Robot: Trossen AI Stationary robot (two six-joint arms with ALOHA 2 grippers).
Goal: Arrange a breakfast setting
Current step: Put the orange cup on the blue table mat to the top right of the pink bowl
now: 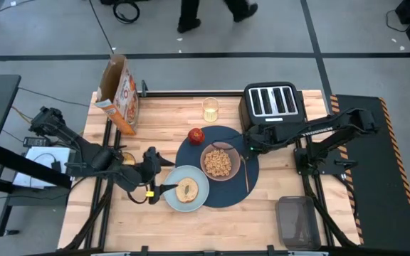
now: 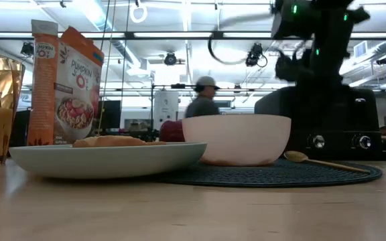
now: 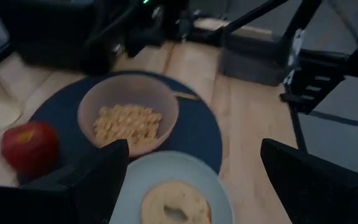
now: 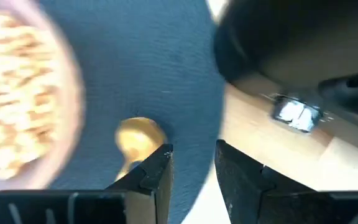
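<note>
The dark-blue placemat [image 1: 223, 171] lies mid-table. On it stand the tan bowl [image 1: 218, 162] with cereal and the red apple [image 1: 196, 134], and the thin gold spoon [image 1: 245, 173] lies along its right side. The pale-blue plate [image 1: 187, 188] with round toasted bread [image 1: 186, 190] overlaps the mat's near-left edge. The amber cup [image 1: 210, 109] stands behind the mat. My left gripper [image 1: 164, 176] is open just left of the plate, its fingers spread wide on either side of it [image 3: 194, 180]. My right gripper [image 1: 251, 147] is slightly open and empty above the spoon's bowl end [image 4: 138, 137].
The black toaster [image 1: 272, 105] stands right behind my right gripper. The orange cereal box [image 1: 119, 92] stands at the far left. A dark tray [image 1: 297, 222] sits on the table, toward its near right corner. A person walks in the room beyond [image 2: 203, 97].
</note>
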